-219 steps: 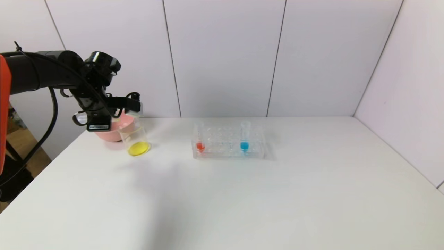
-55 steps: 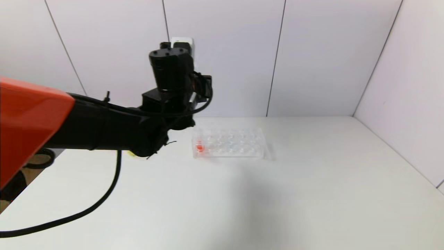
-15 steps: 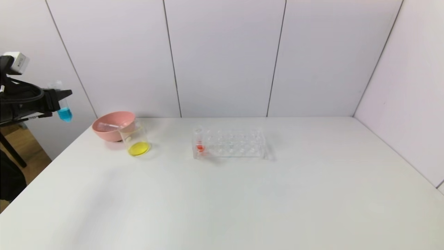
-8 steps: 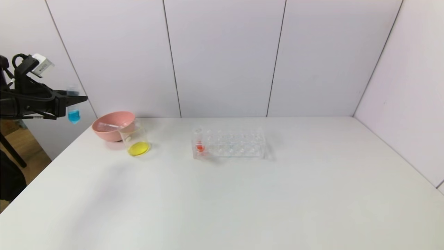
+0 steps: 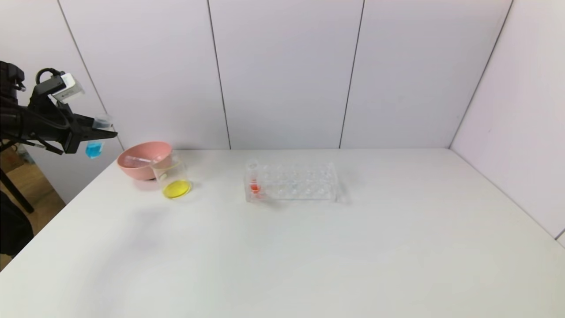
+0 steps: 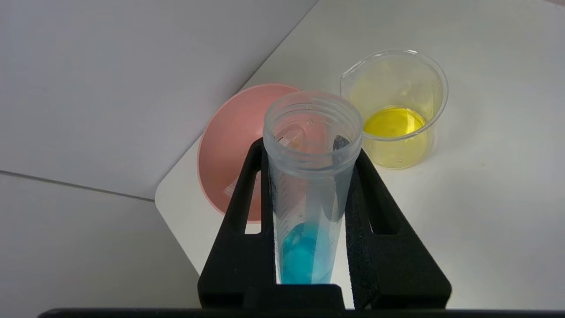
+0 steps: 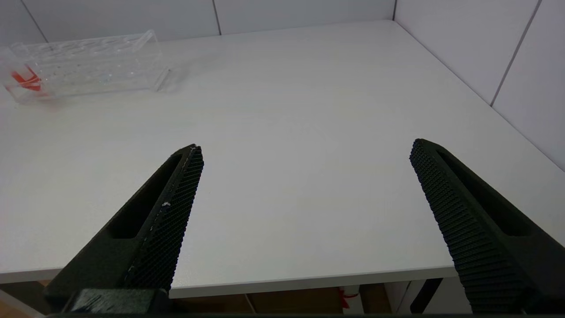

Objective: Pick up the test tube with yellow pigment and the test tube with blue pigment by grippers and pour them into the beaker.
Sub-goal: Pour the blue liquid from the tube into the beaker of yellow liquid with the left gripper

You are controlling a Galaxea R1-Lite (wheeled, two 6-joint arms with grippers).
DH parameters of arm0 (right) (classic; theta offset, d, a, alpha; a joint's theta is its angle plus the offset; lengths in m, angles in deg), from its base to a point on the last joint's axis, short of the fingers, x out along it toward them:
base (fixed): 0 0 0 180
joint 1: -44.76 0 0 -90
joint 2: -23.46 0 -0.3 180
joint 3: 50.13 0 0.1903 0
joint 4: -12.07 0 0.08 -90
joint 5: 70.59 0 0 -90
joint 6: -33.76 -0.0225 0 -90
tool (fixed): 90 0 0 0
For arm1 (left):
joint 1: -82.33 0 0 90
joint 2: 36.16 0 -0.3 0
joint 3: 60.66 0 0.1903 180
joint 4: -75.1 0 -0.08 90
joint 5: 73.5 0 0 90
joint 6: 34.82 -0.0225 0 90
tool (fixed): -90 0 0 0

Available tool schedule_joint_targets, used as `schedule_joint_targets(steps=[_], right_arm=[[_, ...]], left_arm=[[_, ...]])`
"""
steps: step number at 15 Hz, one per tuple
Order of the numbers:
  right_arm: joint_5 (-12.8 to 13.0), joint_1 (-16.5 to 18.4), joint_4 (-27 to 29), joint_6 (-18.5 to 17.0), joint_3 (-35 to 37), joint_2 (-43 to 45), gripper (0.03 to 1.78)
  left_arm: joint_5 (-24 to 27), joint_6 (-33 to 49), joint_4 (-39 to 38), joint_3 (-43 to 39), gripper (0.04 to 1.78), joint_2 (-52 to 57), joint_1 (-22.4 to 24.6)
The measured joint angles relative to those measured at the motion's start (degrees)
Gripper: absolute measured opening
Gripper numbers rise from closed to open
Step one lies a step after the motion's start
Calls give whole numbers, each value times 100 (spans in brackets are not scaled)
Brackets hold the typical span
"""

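My left gripper [image 5: 100, 130] is shut on the test tube with blue pigment [image 5: 94, 148]. It holds the tube in the air off the table's far-left corner, left of the pink bowl, with the open mouth tilted a little towards the bowl. In the left wrist view the tube [image 6: 309, 190] sits between the black fingers [image 6: 240, 221] of the left gripper [image 6: 309, 150], with blue liquid at its bottom. The beaker [image 5: 173, 176] stands beside the bowl with yellow liquid in it and also shows in the left wrist view [image 6: 397, 106]. No yellow-filled tube shows. My right gripper [image 7: 304, 152] is open and empty over the table's front edge.
A pink bowl [image 5: 143, 160] holds a clear empty tube [image 5: 134, 160]; the bowl also shows in the left wrist view [image 6: 225, 145]. A clear tube rack [image 5: 293, 183] stands mid-table with a red-bottomed tube [image 5: 254, 179] at its left end; the rack also shows in the right wrist view [image 7: 88, 62]. Walls stand behind and to the right.
My left gripper has moved right towards the bowl with the blue tube. The tube has tipped so that its mouth leans right. Earlier, the blue tube stood in the rack.
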Motion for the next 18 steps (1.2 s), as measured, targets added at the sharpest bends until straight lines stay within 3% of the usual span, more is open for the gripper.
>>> schedule_joint_targets(steps=[4, 7, 18], right_arm=[[0, 0, 0, 0, 0, 0, 171], [0, 0, 0, -1, 0, -1, 171], [0, 0, 0, 0, 0, 0, 171]], left_arm=[[-78, -1125, 1139, 886, 46, -517, -6], [-215, -1392, 1139, 970, 46, -709, -111], [-1712, -1812, 1014, 1042, 46, -866, -720]])
